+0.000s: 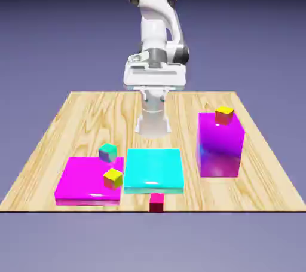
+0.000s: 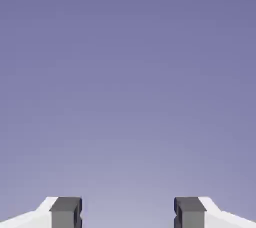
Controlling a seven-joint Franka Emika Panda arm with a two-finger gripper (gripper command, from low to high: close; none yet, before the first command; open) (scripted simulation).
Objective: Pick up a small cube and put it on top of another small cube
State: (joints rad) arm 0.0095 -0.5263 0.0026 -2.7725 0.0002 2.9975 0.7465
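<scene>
The small red cube (image 1: 156, 202) sits at the table's front edge, just in front of the flat cyan block (image 1: 153, 169). Left of that, the teal-topped small cube (image 1: 108, 152) rests on the back edge of the flat magenta block (image 1: 83, 182). My gripper (image 1: 154, 86) hangs high near the back of the table, far from both cubes. In the hand view the gripper (image 2: 128, 213) is open, its grey fingertips (image 2: 66, 212) wide apart with only the plain backdrop between them. Neither cube shows in that view.
A yellow-topped tiny cube (image 1: 112, 177) lies on the flat magenta block. Another yellow-topped cube (image 1: 225, 114) stands on a tall magenta block (image 1: 220, 148) at the exterior view's right. The wooden table (image 1: 72, 121) spans the scene.
</scene>
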